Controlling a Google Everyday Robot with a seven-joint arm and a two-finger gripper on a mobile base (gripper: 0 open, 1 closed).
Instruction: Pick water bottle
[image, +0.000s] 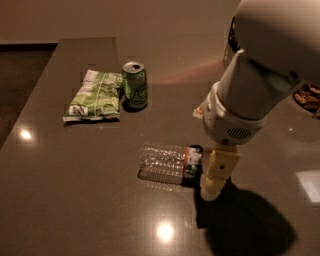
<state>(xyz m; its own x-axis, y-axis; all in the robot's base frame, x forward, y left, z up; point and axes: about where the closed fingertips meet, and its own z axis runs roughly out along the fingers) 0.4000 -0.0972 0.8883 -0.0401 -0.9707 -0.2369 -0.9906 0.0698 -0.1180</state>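
Observation:
The water bottle (167, 162) lies on its side on the dark table (75, 200). It is clear ribbed plastic with an orange-red and dark label band at its right end. Its cap end is hidden behind my arm. My gripper (216, 181) hangs from the large white arm at the right and sits right over the bottle's cap end, close to the tabletop.
A green soda can (135, 84) stands upright behind the bottle. A green snack bag (95, 96) lies to the can's left. A dark basket edge (231, 35) shows behind the arm at the back right. The table's left edge runs along the far left.

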